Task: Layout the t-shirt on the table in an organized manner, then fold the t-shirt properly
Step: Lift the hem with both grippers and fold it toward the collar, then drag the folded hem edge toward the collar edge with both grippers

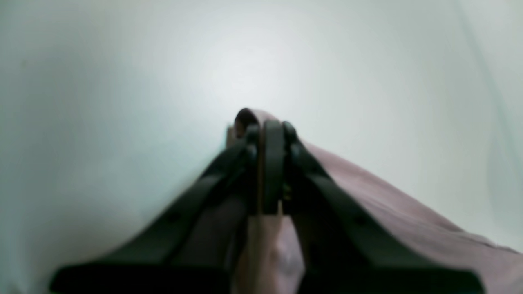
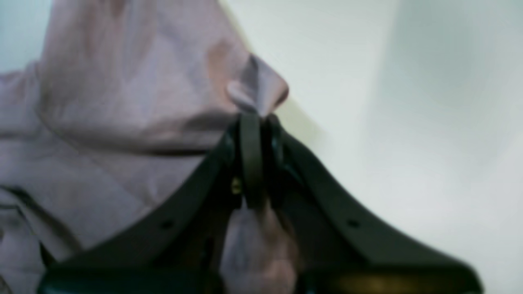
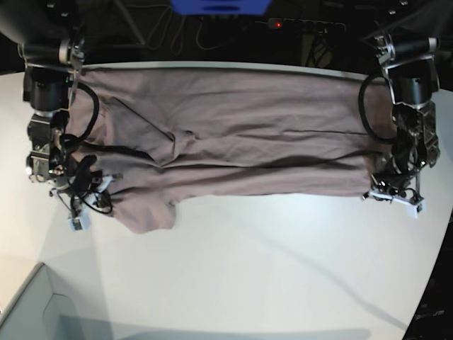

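Observation:
The mauve t-shirt (image 3: 248,134) lies stretched sideways across the far half of the white table (image 3: 269,262), wrinkled, with a sleeve flap hanging toward the front left. At the shirt's right end, my left gripper (image 3: 393,194) is shut on a pinch of its edge. The left wrist view shows that gripper (image 1: 267,124) clamped on a fold of t-shirt (image 1: 388,212). At the shirt's left end, my right gripper (image 3: 79,210) is also down on the cloth. In the right wrist view it (image 2: 255,118) is shut on a small peak of t-shirt (image 2: 122,102).
A grey box corner (image 3: 28,304) juts in at the front left. Behind the table's far edge are a power strip (image 3: 304,25) and cables. White tabletop extends in front of the shirt, with its curved edge at the right.

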